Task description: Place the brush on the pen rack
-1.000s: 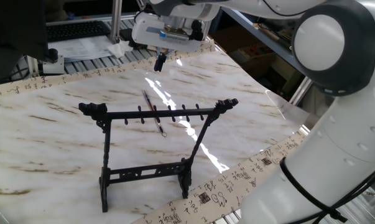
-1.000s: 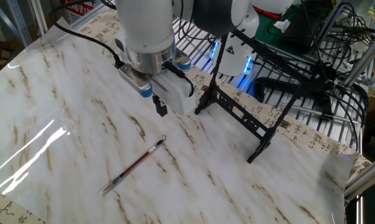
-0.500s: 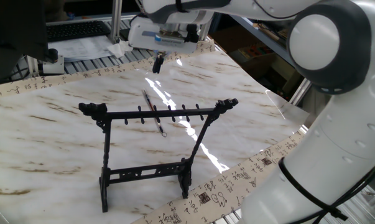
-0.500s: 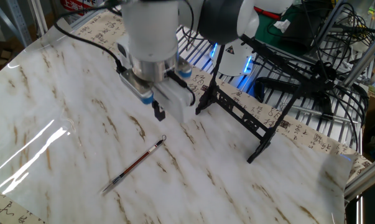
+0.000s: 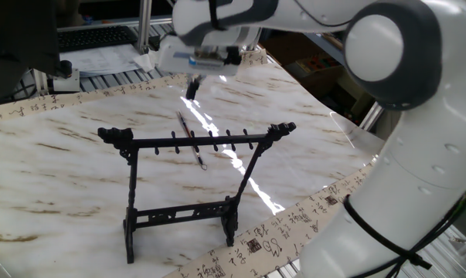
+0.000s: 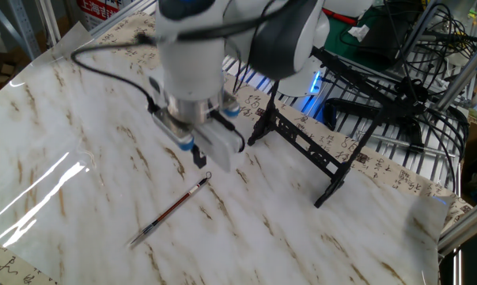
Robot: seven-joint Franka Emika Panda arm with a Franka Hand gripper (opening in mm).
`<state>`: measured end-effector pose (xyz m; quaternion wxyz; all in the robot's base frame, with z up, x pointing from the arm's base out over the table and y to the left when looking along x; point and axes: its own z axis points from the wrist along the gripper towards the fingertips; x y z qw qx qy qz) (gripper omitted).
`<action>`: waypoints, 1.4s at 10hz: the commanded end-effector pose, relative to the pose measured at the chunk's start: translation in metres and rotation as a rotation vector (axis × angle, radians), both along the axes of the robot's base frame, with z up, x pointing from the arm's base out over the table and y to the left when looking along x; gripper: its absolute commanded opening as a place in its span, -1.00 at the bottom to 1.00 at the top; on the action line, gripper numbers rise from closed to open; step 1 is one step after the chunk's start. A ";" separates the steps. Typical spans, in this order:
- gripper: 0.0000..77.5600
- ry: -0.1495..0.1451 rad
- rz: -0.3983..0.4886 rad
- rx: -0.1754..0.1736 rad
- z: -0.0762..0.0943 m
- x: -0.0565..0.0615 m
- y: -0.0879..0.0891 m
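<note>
Nothing is placed yet: the brush (image 6: 172,210) lies flat on the marble table (image 6: 56,142), on the far side of the pen rack (image 5: 192,140) from my first camera. My gripper (image 6: 199,157) is coming down empty, still well above the brush; the fingers are shut, so grasping and hanging both remain.

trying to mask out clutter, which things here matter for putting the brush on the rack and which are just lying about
Belongs to the job:
- brush, lying flat on the marble table
- pen rack, standing upright, nothing hung on it
- hand, still well above the brush, coming down, holding nothing

Just lying about:
- keyboard behind the table
- tangle of cables beyond the rack
</note>
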<state>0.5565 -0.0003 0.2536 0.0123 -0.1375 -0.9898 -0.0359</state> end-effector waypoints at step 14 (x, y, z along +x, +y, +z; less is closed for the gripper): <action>-1.00 -0.101 0.154 -0.046 -0.125 0.022 -0.033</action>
